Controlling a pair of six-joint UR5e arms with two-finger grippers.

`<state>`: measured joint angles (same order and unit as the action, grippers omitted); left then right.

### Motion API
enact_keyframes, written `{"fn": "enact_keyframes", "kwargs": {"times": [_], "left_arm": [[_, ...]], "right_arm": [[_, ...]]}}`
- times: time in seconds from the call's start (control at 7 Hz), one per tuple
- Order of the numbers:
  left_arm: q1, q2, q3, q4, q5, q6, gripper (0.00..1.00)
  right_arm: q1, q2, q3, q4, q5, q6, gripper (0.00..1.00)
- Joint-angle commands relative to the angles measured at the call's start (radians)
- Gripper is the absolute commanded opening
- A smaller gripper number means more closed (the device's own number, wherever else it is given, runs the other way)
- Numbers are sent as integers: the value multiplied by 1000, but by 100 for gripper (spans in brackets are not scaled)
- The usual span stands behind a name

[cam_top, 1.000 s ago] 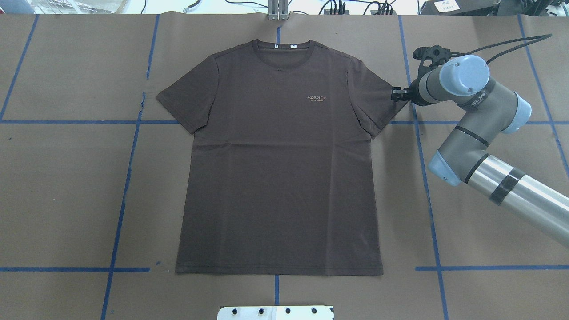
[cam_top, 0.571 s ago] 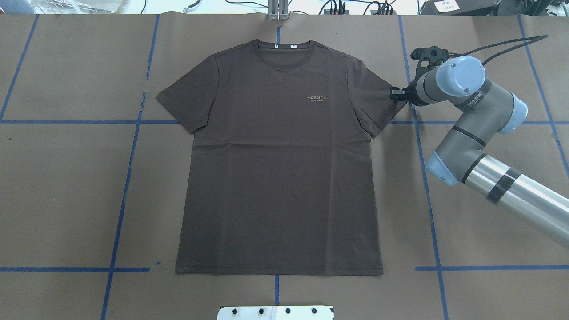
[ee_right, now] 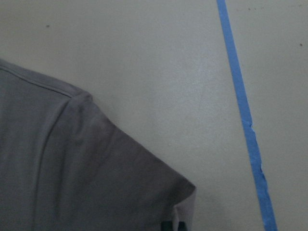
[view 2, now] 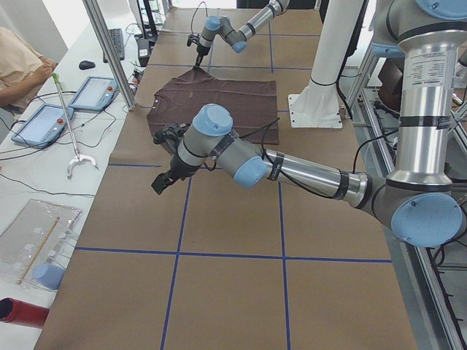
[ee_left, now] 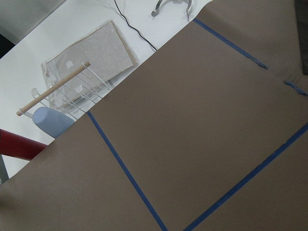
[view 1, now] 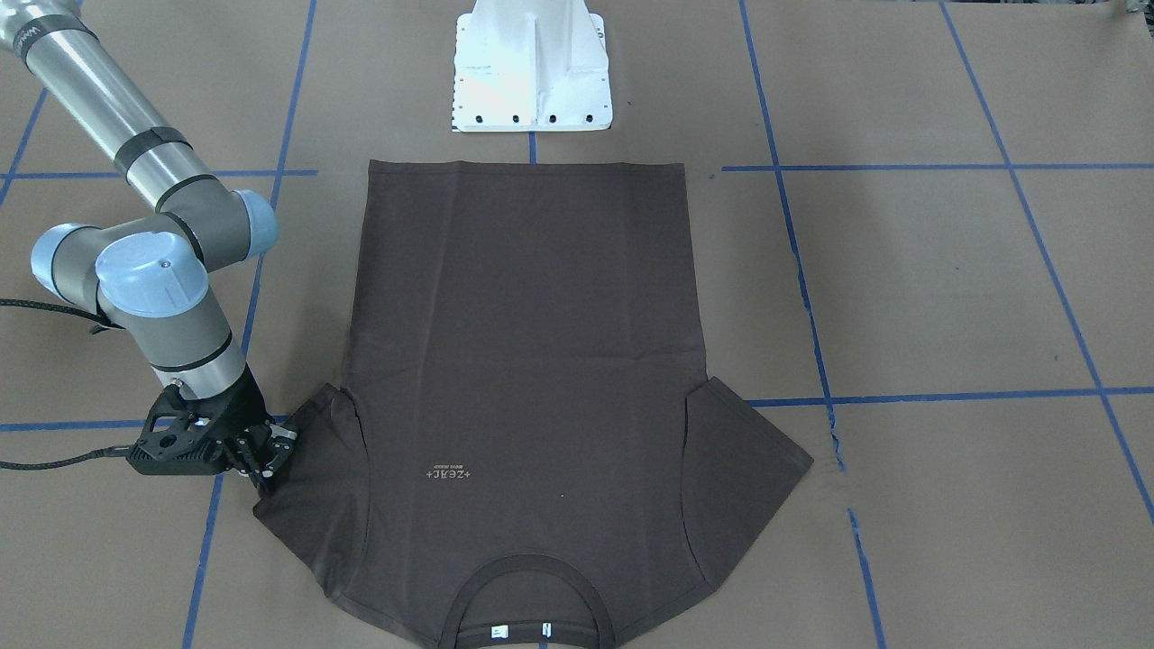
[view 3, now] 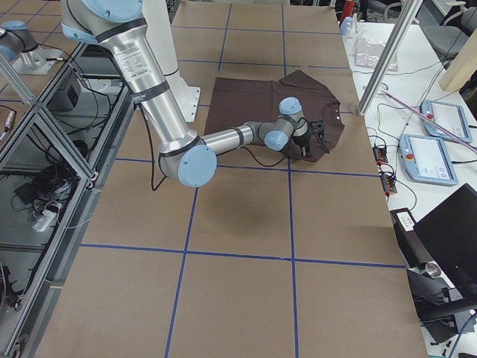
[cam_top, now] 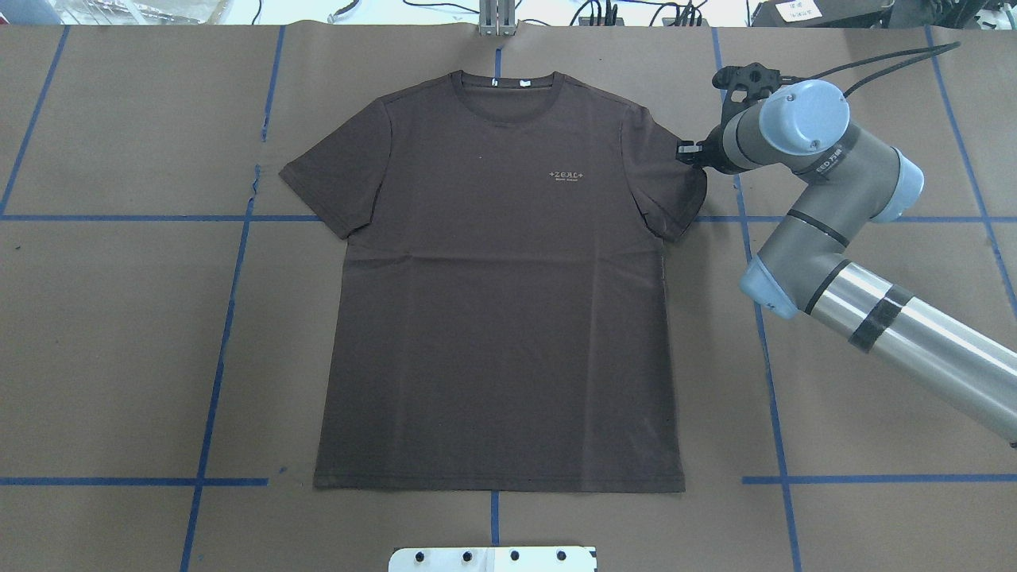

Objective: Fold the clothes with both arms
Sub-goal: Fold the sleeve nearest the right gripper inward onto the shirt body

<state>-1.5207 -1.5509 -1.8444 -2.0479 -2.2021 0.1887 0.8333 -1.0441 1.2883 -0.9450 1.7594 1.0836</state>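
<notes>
Grasping the sleeve (cam_top: 671,191) hem of the brown T-shirt (cam_top: 493,318), the fingers (view 1: 269,464) of my right gripper (cam_top: 683,153) are clenched on it. The shirt lies flat, centred on the desk (cam_top: 119,357). I judge a low, slow inward carry best. The left gripper (view 2: 166,177) hovers well apart; it is open.

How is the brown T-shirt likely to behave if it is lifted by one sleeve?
Probably floppy: the T-shirt lies flat with soft creases, and its sleeve curls where the right gripper meets it. Likely light, thin fabric, so the body may drag and bunch on the paper rather than follow stiffly.
</notes>
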Motion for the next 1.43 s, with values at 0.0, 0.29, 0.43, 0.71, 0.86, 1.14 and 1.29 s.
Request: {"fn": "enact_keyframes", "kwargs": {"times": [0.0,0.29,0.43,0.71,0.86,1.14,1.29], "left_arm": [[0,0,1,0,1,0,100],[0,2,1,0,-1,0,100],[0,2,1,0,1,-2,100],[0,5,1,0,1,-2,100],[-1,6,-1,0,-1,0,100],[0,6,-1,0,-1,-2,100],[0,6,-1,0,-1,-2,100]], "right_arm": [[-16,74,81,-195,-18,37,0],[-121,165,59,-256,-168,143,0],[-138,173,54,-255,-170,144,0],[-141,197,16,-252,-172,141,0],[-141,206,3,-252,-172,142,0],[-140,274,-85,-250,-193,247,31],[-141,282,-102,-250,-210,243,99]]}}
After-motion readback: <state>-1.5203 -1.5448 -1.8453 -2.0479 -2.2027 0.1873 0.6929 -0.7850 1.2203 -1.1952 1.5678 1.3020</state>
